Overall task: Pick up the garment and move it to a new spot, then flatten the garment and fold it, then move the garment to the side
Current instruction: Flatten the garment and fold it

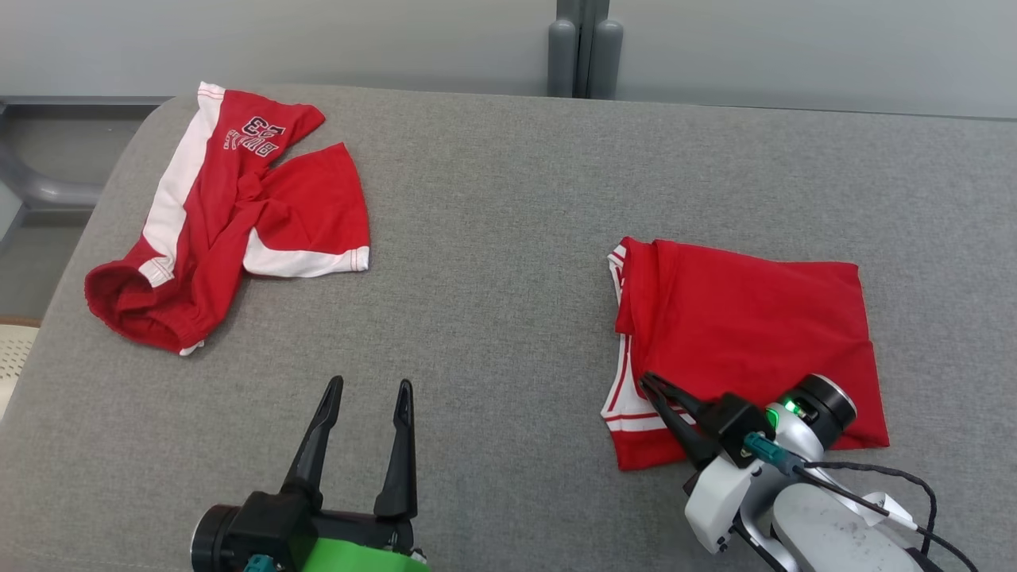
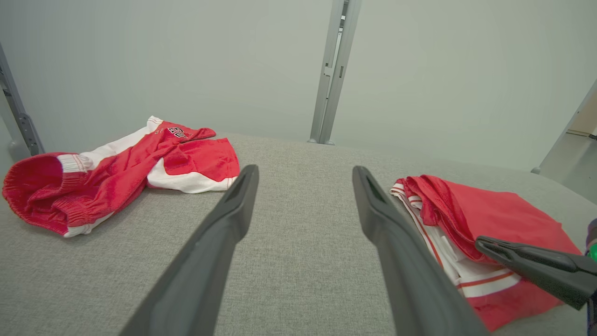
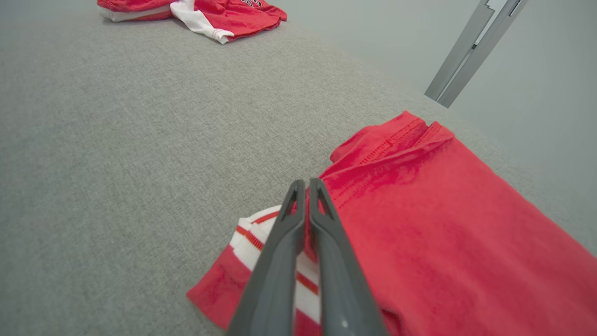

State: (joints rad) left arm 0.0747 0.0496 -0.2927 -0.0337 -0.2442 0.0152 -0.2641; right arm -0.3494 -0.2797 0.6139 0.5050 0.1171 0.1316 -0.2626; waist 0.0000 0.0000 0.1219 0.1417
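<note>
One folded garment (image 1: pixel 747 334) sits pinched in the right gripper (image 1: pixel 645 380).

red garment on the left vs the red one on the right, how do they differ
The left garment lies crumpled; the right garment is folded into a rectangle. The left garment shows broad white panels and lettering; the right garment is mostly plain red, striped at one edge. Nothing touches the left garment; the right claw is shut on the right garment's edge. Both are red and white, on the grey surface.
</note>
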